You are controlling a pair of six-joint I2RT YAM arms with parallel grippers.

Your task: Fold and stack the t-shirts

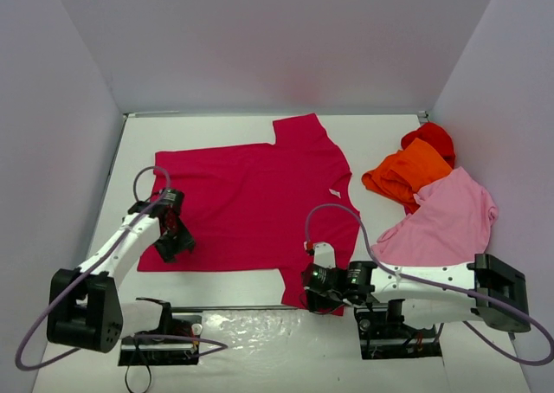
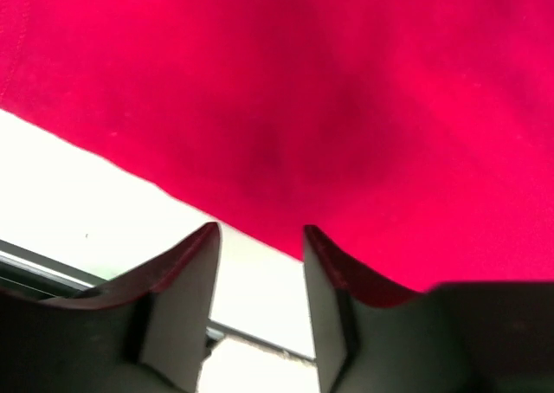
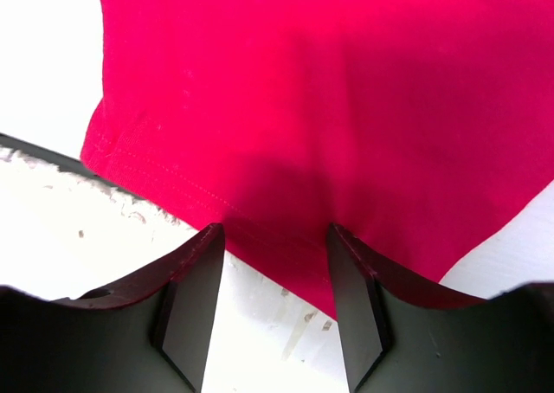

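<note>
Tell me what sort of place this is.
Probably a robot lab test cell: a white table boxed in by plain walls, a left arm and right arm bolted at its near edge, a crimson t-shirt spread flat.

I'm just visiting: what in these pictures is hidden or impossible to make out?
- Top view: bright red t-shirt mostly hidden by the orange t-shirt, itself partly under the light pink t-shirt.
- Top view: near corner of the crimson t-shirt covered by the right hand.
- Wrist views: crimson t-shirt cut off by frame edges.
- Top view: white tag too small to read.
</note>
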